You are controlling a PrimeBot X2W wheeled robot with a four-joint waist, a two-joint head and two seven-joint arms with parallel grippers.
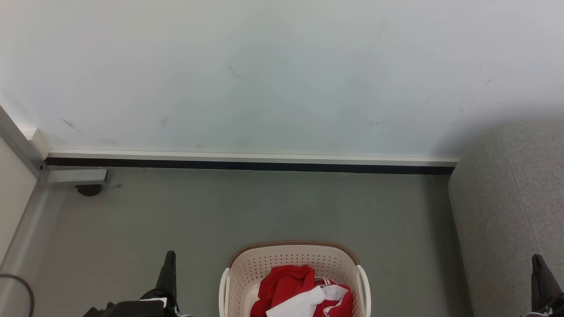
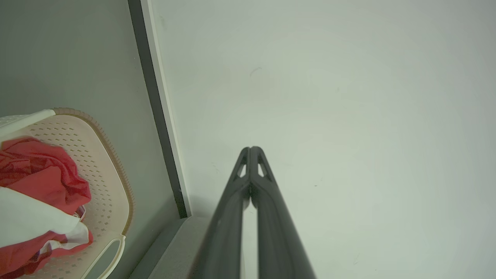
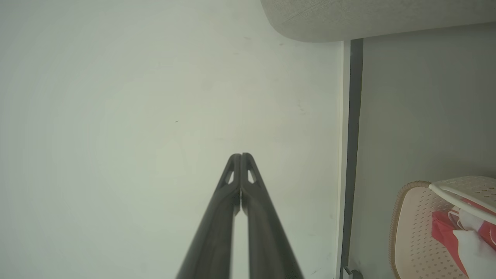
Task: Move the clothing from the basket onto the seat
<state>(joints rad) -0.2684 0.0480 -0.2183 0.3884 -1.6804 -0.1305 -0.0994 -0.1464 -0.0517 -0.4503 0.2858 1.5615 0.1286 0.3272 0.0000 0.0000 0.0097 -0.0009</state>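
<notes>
**Nothing on the seat yet: clothing lies in the basket, both pincers closed and empty**

Head view: the basket [image 1: 293,257] stands on the grey floor [image 1: 264,207], well apart from the floor's far edge, where a dark skirting strip [image 1: 246,165] meets the wall [image 1: 264,79]. The red and white clothing [image 1: 286,286] lies bunched inside it, below the brown rim. The seat [image 1: 506,211] runs along the floor's right edge, near the basket but apart from it, and the part in view carries no garment. The left pincer [image 1: 170,257] stands to the left of the basket and the right pincer [image 1: 537,262] stands in front of the seat. Neither touches fabric.

Left wrist view: the left pincer's fingers press together tip to tip with nothing between them, pointing at the wall. The basket sits off to the side with the clothing heaped in it.

Right wrist view: the right pincer is likewise closed on nothing and faces the wall. The seat's rounded edge shows at the top, bare. The basket shows in the lower corner with red and white fabric inside.

By my judgement the task is at its very start. Reaching in, gripping, lifting and carrying to the seat are all left to do. How many garments make up the heap I cannot tell.
</notes>
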